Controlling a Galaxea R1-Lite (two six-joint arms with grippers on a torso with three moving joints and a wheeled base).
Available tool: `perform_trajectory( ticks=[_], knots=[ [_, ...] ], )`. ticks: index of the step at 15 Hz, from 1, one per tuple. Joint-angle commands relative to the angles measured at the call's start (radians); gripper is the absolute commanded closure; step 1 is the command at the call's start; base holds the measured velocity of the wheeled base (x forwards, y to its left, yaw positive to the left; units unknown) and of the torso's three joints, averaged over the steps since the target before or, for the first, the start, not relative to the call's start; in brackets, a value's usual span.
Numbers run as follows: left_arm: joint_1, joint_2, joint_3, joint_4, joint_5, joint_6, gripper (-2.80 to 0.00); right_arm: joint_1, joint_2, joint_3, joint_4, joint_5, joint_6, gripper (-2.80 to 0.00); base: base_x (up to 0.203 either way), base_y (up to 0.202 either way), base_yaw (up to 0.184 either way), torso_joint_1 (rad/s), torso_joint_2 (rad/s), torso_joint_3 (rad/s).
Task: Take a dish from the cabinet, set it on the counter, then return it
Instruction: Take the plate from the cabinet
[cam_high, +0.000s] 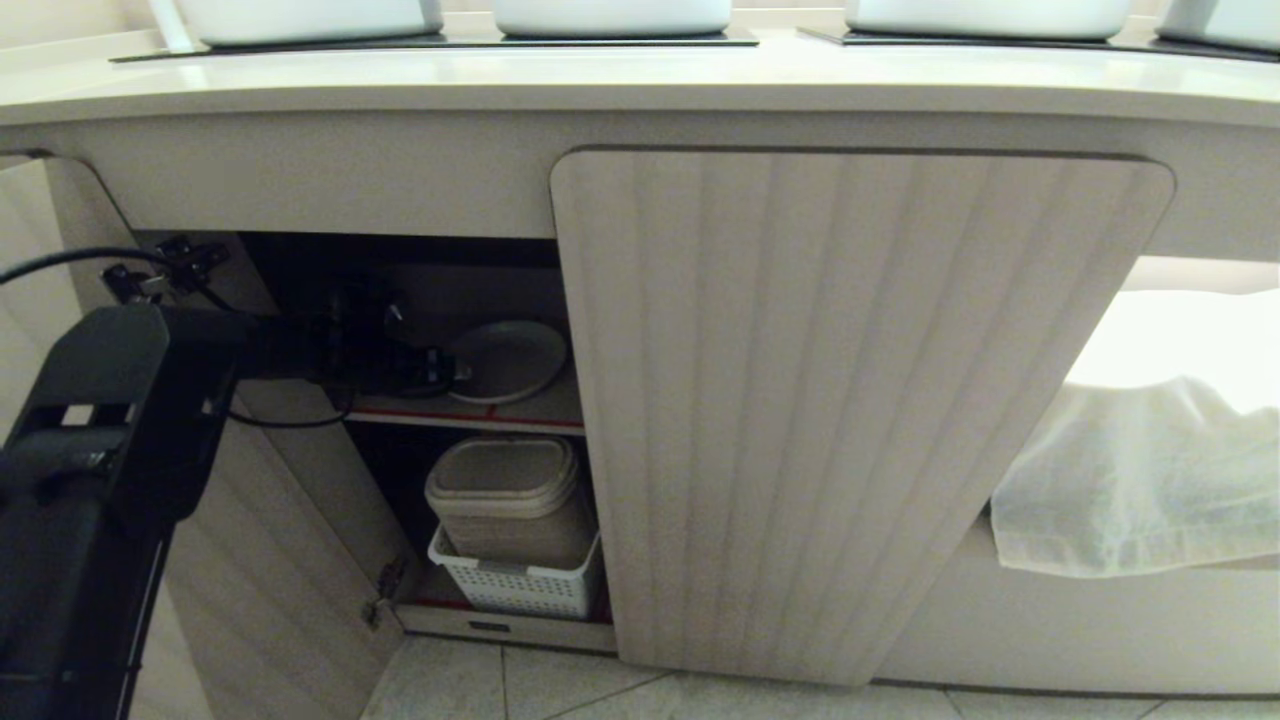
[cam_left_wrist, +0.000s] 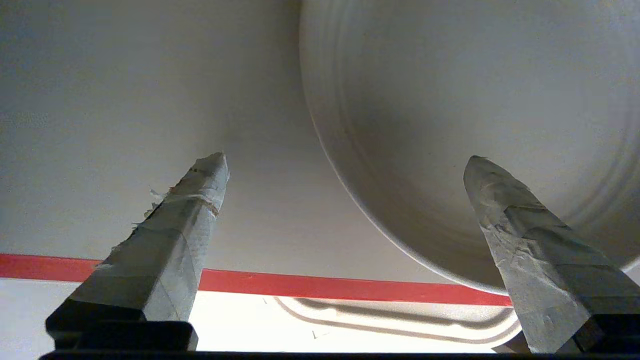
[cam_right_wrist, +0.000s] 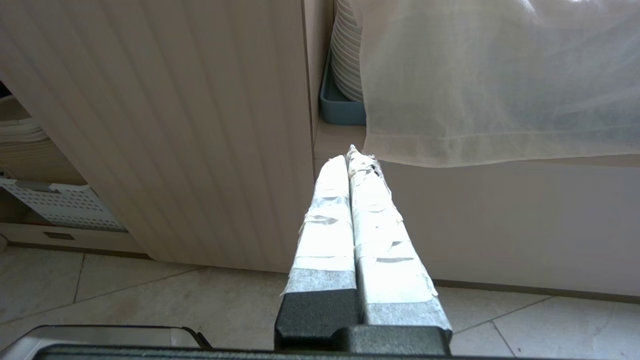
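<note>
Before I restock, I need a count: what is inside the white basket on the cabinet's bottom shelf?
The white basket holds a stack of beige lidded containers, rounded and rectangular. How many, and what they contain, cannot be seen: the lids and basket wall cover that.

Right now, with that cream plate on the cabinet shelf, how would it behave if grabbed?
The dish looks rigid and glazed, so probably slippery and breakable. Its raised rim should give the open left end effector an edge to pinch.

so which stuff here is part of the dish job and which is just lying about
Job: dish on the red-edged shelf, cabinet, counter, left pincer open beside the dish.
Lying about: lidded tub in a white basket, cloth.
</note>
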Motion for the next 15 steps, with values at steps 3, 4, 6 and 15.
perform_trajectory(
  ticks=[3, 4, 6, 15],
  knots=[
    [0.001, 0.011, -0.001, -0.001, 0.0, -0.001, -2.8, 0.0, 0.0, 0.0, -0.001, 0.0, 0.0, 0.0, 0.0, 0.0, 0.0, 0.0, 0.0, 0.0],
    [0.001, 0.016, 0.0, -0.002, 0.001, -0.001, -2.8, 0.0, 0.0, 0.0, -0.001, 0.0, 0.0, 0.0, 0.0, 0.0, 0.0, 0.0, 0.0, 0.0],
    [0.001, 0.017, 0.0, -0.002, 0.001, -0.001, -2.8, 0.001, 0.001, 0.0, -0.001, 0.0, 0.0, 0.0, 0.0, 0.0, 0.0, 0.0, 0.0, 0.0],
    [0.001, 0.033, 0.001, -0.057, 0.0, -0.001, 0.0, 0.0, 0.001, 0.0, -0.001, 0.0, 0.0, 0.0, 0.0, 0.0, 0.0, 0.0, 0.0, 0.0]
  ],
)
